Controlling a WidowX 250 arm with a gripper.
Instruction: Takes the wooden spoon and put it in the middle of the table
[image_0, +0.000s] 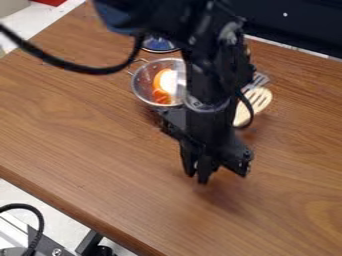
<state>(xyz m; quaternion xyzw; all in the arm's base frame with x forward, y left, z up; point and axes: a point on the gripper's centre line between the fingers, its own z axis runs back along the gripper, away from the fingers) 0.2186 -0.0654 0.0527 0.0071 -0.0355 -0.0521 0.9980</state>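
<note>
Jaws: spread can't be made out, dark parts overlap; spoon handle in their grip
Gripper (198, 176): hangs over the table (87, 145), on the near side of the metal pot (139, 89) and a bit right of it
Wooden spoon (262, 99): slotted, held above the table right of the pot, beyond the arm (215, 65); not in the middle spot
Metal utensil (259, 80): right of the pot, just beside the spoon's slotted end
Pot contents: orange piece (161, 95) and white piece (169, 80) inside the pot
Blue item (159, 44): just behind the pot, partly covered by the arm
Step in hand: after pickup, spoon held and being carried
Next move: likely lower the held spoon to the table, then open the jaws to release it
Hidden, spoon: lower part runs behind the arm and its hanging cable (245, 107); handle end can't be traced
Hidden, pot: right side behind the arm
Cut off: arm at top edge
Hard to read: gripper height above the table
</note>
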